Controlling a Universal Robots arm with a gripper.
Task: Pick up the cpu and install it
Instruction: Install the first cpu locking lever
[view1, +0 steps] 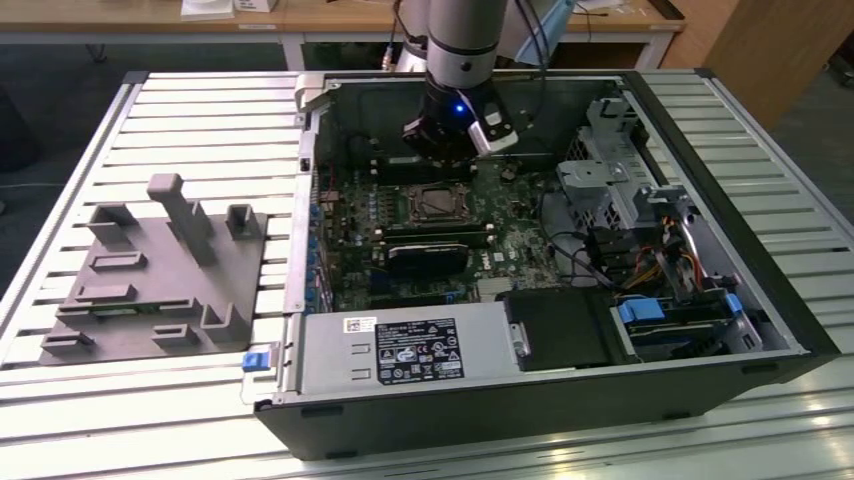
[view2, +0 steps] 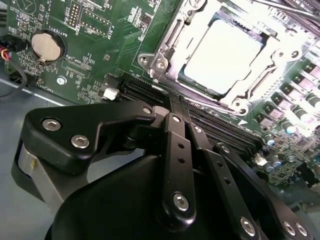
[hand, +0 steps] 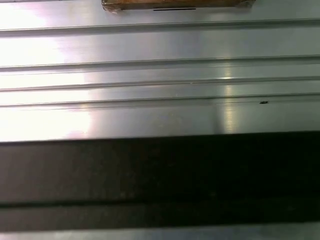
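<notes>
In the second wrist view, cpu (view2: 222, 55) seated in socket (view2: 165, 62), gripper (view1: 447, 150) above

1. The claw (view1: 447, 150) hangs inside an open computer case (view1: 747, 300), low over the motherboard (view1: 400, 230); its fingers are shut on nothing.
2. Just below the claw in the picture sits the socket (view1: 437, 203), its middle looking dark.
3. Well off toward the exterior view's left of the claw, a grey fixture (view1: 154, 275) lies on the slatted table (view1: 200, 120).
4. The power supply (view1: 407, 350) lies nearer the camera than the claw.
</notes>
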